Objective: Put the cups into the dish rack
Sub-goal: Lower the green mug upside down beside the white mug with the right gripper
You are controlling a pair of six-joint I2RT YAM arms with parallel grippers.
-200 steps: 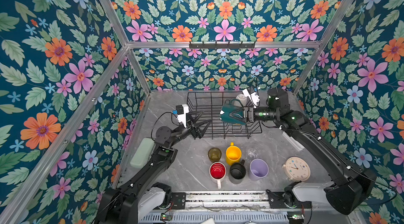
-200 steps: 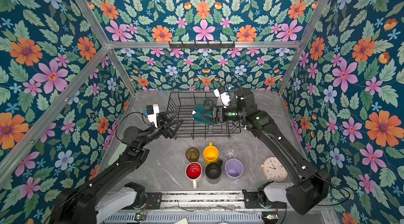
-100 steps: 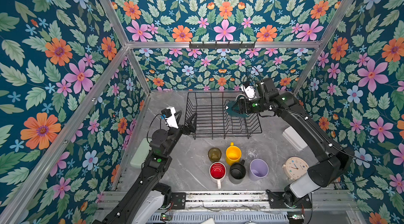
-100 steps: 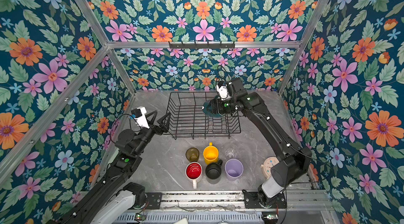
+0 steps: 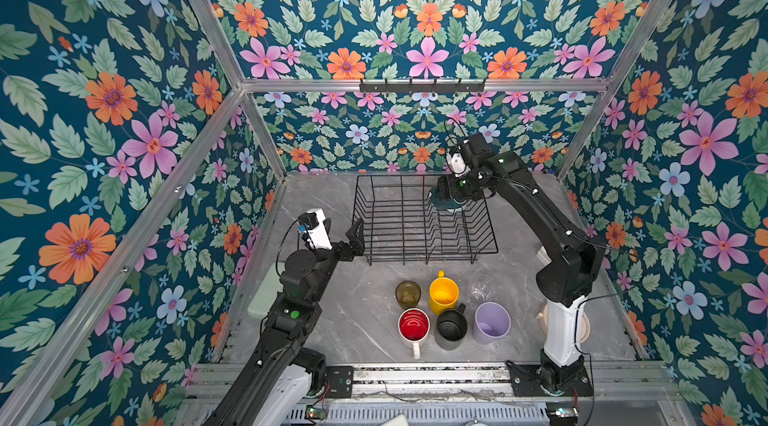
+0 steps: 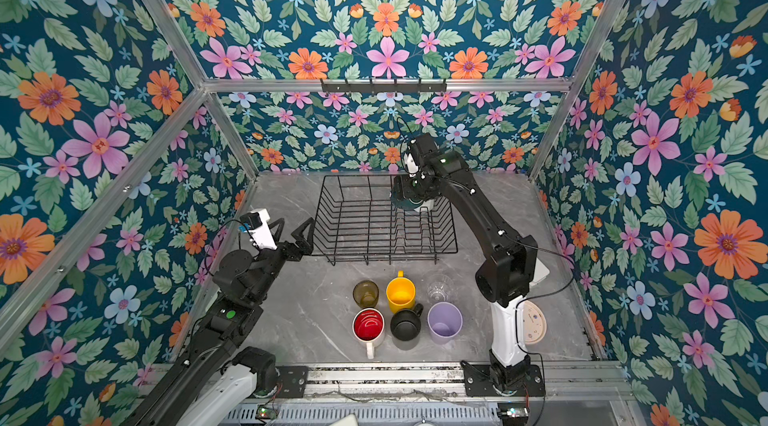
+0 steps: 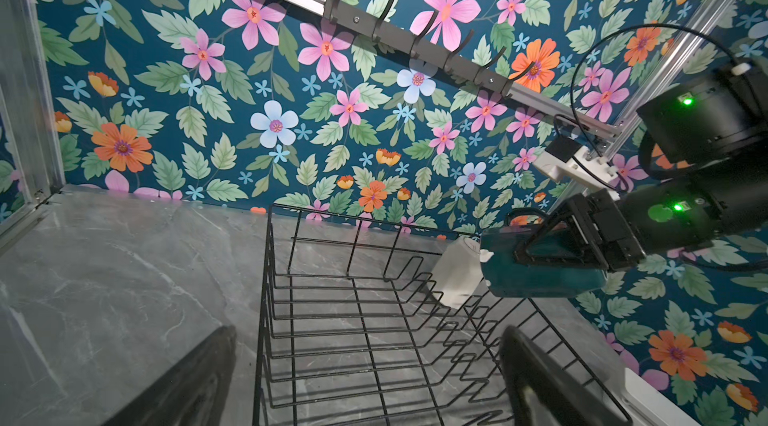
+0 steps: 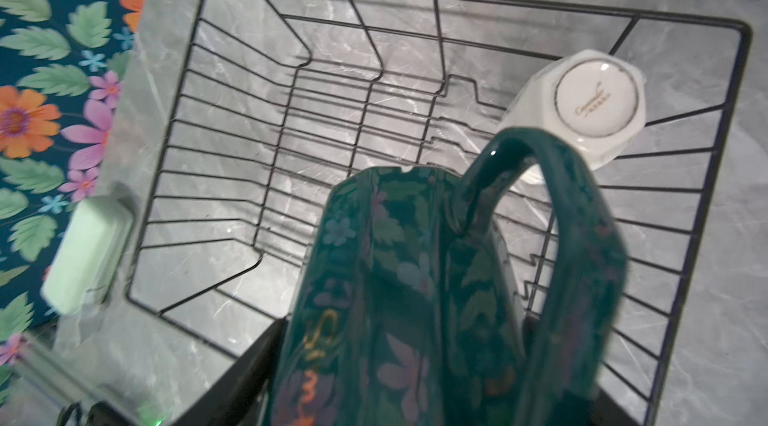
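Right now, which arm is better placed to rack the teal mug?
Right. The right pincer holds the teal mug over the dish rack; the left pincer is open and empty.

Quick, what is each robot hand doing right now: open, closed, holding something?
Left hand: open, holding nothing.
Right hand: closed on the teal mug.

The left arm [image 5: 286, 322] and right arm [image 5: 536, 210] are black with white lower links, green lights and thin black cables.
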